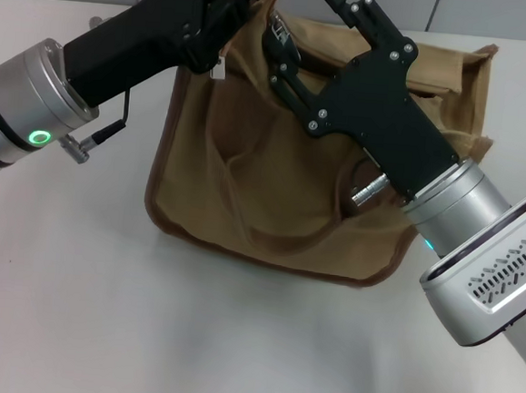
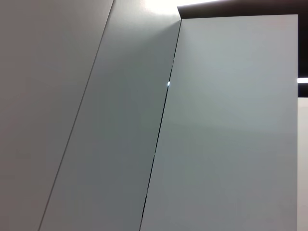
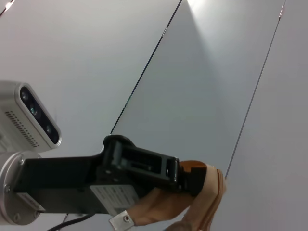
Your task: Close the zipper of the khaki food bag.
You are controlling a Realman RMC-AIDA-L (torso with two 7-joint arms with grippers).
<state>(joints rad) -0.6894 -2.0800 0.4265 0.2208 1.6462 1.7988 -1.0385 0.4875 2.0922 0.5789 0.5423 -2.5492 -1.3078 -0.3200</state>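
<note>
The khaki food bag (image 1: pixel 272 197) stands at the table's middle, its top sagging open. My left gripper (image 1: pixel 230 10) is at the bag's far left top corner, shut on a fold of its fabric; the right wrist view shows the same grip (image 3: pixel 192 179). A small silver tab (image 1: pixel 220 69) hangs from the fabric just below those fingers, also seen from the right wrist (image 3: pixel 122 221). My right gripper (image 1: pixel 305 29) hovers over the bag's top edge, its fingers apart and holding nothing. It hides most of the zipper track.
The white table (image 1: pixel 99 311) lies bare around the bag. A tiled wall (image 1: pixel 496 15) rises behind it. The left wrist view shows only grey wall panels (image 2: pixel 216 125).
</note>
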